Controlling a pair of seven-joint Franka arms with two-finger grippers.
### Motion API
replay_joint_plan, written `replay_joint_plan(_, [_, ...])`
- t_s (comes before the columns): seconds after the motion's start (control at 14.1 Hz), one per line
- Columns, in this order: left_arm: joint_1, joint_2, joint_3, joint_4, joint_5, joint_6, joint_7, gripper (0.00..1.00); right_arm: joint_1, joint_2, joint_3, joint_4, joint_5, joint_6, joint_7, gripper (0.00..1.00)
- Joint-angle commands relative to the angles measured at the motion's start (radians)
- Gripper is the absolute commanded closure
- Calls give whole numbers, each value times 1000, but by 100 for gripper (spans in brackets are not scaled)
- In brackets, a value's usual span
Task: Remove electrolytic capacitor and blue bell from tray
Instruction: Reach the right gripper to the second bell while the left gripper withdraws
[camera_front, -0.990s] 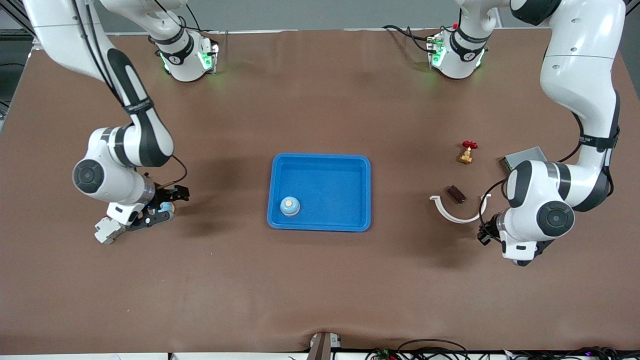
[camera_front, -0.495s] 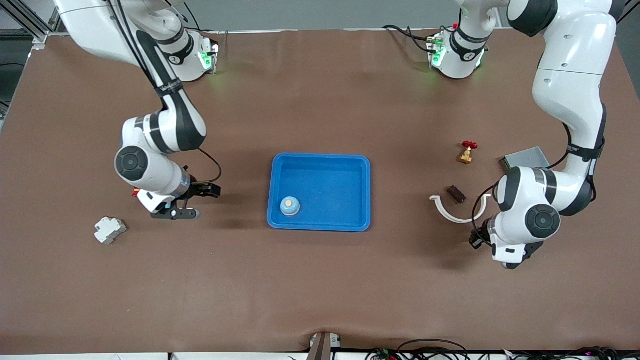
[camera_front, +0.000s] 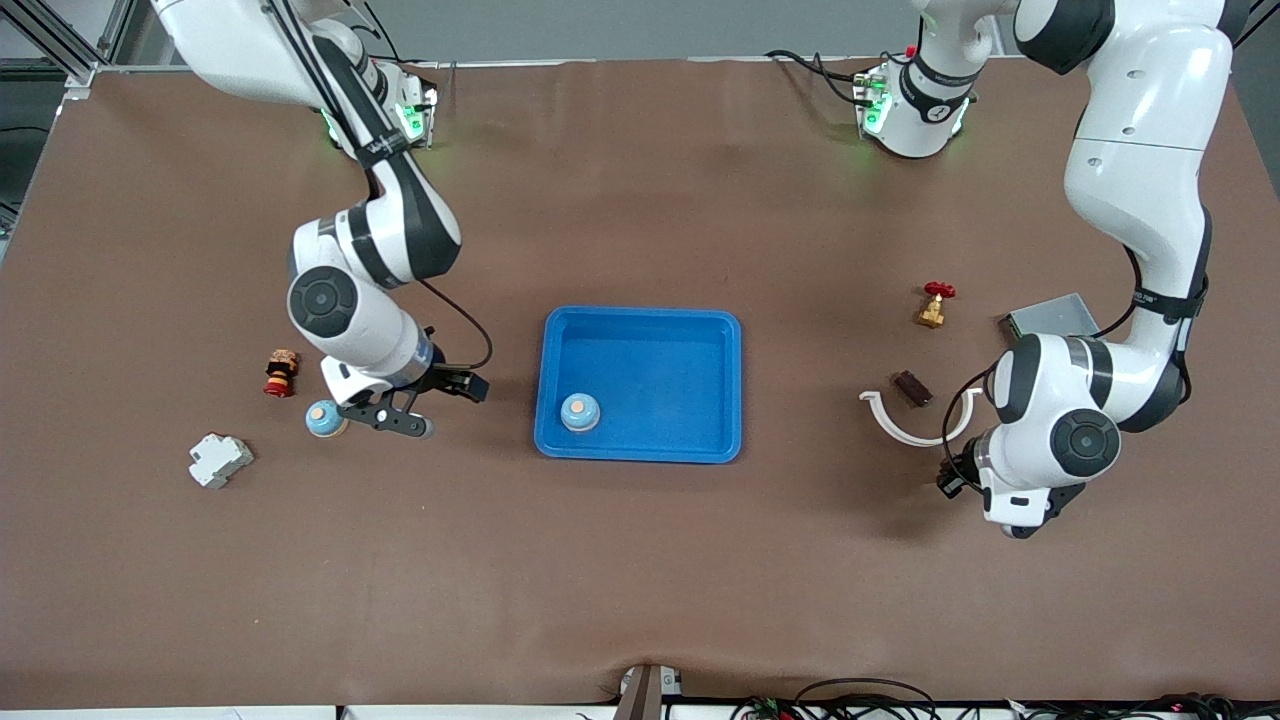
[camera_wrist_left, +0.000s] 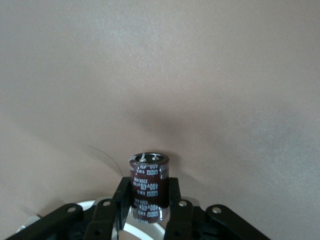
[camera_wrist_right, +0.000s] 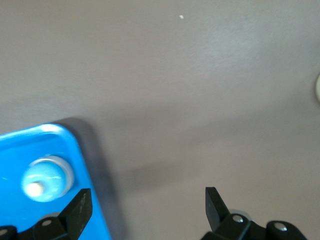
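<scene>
My left gripper (camera_front: 951, 483) is shut on a dark maroon capacitor (camera_wrist_left: 149, 172), held upright between its fingers (camera_wrist_left: 123, 192) over bare table beside a white curved piece (camera_front: 916, 424). One blue bell with an orange button (camera_front: 580, 412) sits in the blue tray (camera_front: 640, 452), in its corner nearest the front camera at the right arm's end. It also shows in the right wrist view (camera_wrist_right: 46, 177). A second blue bell (camera_front: 325, 418) stands on the table. My right gripper (camera_front: 442, 405) is open and empty between that bell and the tray, and its open jaws show in the right wrist view (camera_wrist_right: 147, 200).
A red-and-brown stacked part (camera_front: 282, 372) and a white block (camera_front: 220, 460) lie near the second bell. At the left arm's end lie a small brown block (camera_front: 912, 388), a brass valve with a red handle (camera_front: 934, 304) and a grey box (camera_front: 1048, 315).
My right gripper has moved from the second bell toward the tray, open and empty; that bell stays on the table. My left arm shifted slightly toward the tray with the capacitor.
</scene>
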Motion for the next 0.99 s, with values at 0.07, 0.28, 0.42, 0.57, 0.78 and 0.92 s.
replay_joint_plan(0.07, [2, -9, -4, -4, -24, 11, 19, 0, 37, 71, -8, 96, 82, -4, 84, 0])
replay_joint_plan(0.28, [7, -19, -2, 2, -8, 5, 26, 0, 67, 129, -8, 170, 87, -2, 149, 0])
replay_joint_plan(0.42, [8, -39, 1, 4, -8, 2, 60, 0, 109, 168, -9, 214, 82, -1, 212, 0])
replay_joint_plan(0.57, [21, -50, 1, 5, -8, 1, 91, 0, 133, 223, -9, 273, 77, 1, 255, 0])
replay_joint_plan(0.78, [33, -97, 1, 5, -8, -6, 138, 0, 166, 306, -9, 360, 74, 20, 301, 0])
replay_joint_plan(0.92, [59, -148, -1, 5, -11, -41, 210, 0, 176, 337, -11, 368, 67, 66, 306, 0])
